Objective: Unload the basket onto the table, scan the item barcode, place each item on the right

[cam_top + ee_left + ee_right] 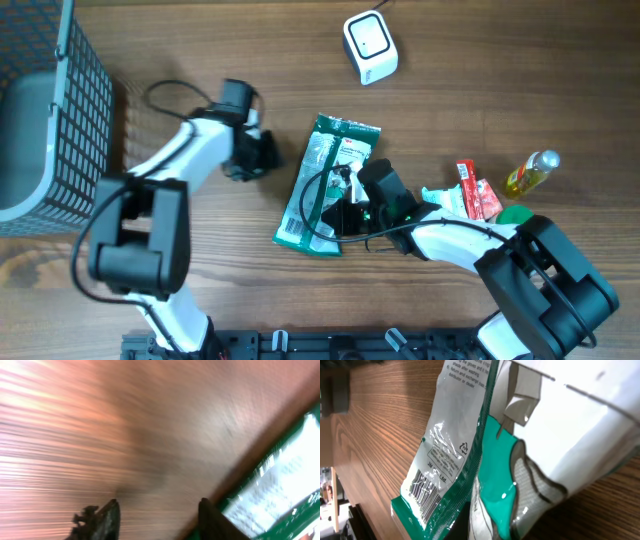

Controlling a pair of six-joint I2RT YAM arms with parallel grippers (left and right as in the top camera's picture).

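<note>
Green-and-white packet [325, 150] mid-table. Long axis diagonal: header end toward far edge and white scanner [370, 45], barcode [425, 492] end toward near edge. Right gripper [347, 210] clenched on packet's right edge. Left gripper [160, 522] released, empty, beside packet's left edge.

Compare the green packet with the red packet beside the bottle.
The green packet is much larger than the red packet. The green packet is pinched by the right gripper; the red packet lies untouched. Both rest on the wooden table.
</note>
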